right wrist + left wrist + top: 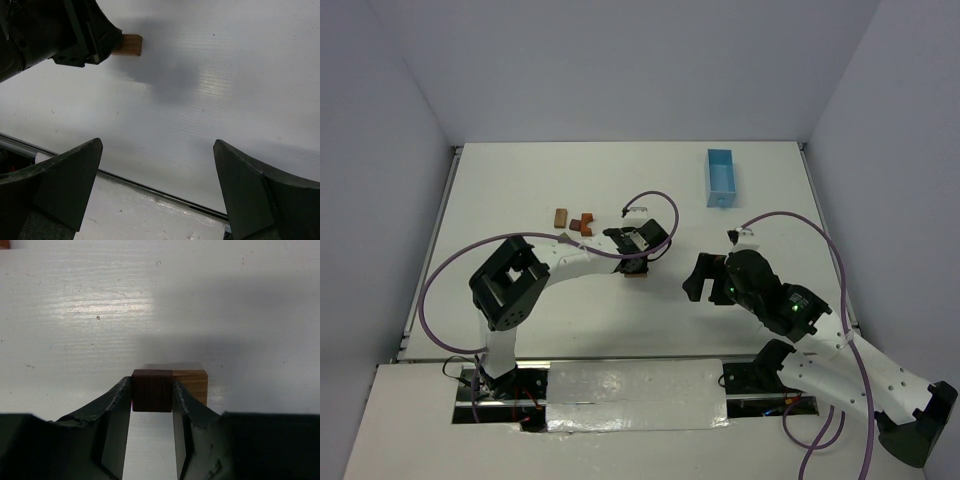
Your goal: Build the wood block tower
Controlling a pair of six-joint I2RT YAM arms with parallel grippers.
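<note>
My left gripper (636, 262) is shut on a dark reddish-brown block (152, 390), held between its fingertips low over the table. A light brown block (192, 384) lies under it, its right part sticking out, partly behind my right finger. That light block also shows in the right wrist view (129, 45), under the left gripper (60, 30). A brown block (560, 216) and reddish-orange pieces (584, 224) lie to the far left of the left gripper. My right gripper (705, 278) is wide open and empty (157, 145), to the right of the left gripper. An olive-green triangle is partly in view.
A light-blue tray (721, 177) stands at the back right. Purple cables loop over both arms. The table's front edge (150, 187) runs just below my right gripper. An orange block corner shows at the top left of the left wrist view (4, 244).
</note>
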